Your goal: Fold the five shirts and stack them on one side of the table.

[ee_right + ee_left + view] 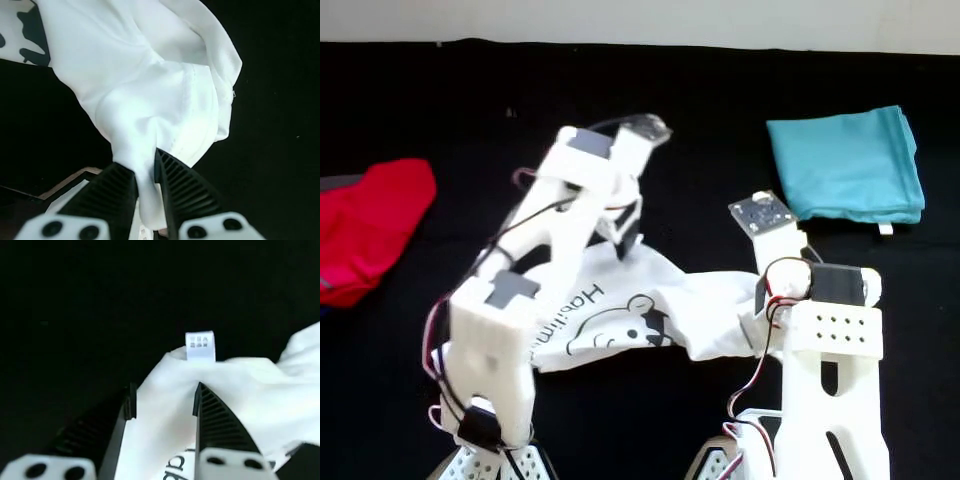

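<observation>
White shirt [150, 90] in low right tool [144, 164]

Black lettering [582, 308] is printed on the white shirt [720, 300] beside a bear drawing [620, 325], and is partly hidden by an arm [520, 280]. Tiny grey marks are carried on the shirt's side tag [200, 346] but cannot be read. A side tag [885, 229] on the teal shirt [845, 165] is illegible.
</observation>
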{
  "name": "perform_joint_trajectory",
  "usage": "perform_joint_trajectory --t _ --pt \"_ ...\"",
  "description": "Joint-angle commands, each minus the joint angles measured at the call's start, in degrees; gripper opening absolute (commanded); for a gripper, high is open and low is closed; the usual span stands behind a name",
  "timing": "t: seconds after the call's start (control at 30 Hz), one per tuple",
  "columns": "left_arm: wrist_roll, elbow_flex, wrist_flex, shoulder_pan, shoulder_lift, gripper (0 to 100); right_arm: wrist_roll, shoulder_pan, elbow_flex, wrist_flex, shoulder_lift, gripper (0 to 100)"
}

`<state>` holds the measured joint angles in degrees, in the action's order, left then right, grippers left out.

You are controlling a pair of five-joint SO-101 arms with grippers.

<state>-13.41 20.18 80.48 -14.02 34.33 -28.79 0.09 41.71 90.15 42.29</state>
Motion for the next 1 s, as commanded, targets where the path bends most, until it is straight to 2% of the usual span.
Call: perform_joint_trajectory --t 0.0,0.2,0.37,0.43,0.67,0.97 --pt "1.23 5.76 5.63 -2.42 2.68 19 0.44 1.63 -2.07 0.48 0.13 0.6" --pt "1.93 5.85 9.23 -4.97 3.12 19 0.18 1.98 -2.07 0.48 0.13 0.6" --pt "2.11 6.11 2.29 -4.26 3.03 19 0.18 1.98 -2.07 0.22 0.13 0.6" --pt "4.31 6.46 0.79 -3.82 2.77 19 0.18 1.98 -2.07 0.22 0.13 0.6" --pt "5.54 14.99 4.13 -1.71 3.3 19 0.18 1.98 -2.07 0.22 0.13 0.6" --pt "5.36 15.52 2.2 -1.01 11.91 19 0.18 1.98 -2.24 0.4 0.13 0.6"
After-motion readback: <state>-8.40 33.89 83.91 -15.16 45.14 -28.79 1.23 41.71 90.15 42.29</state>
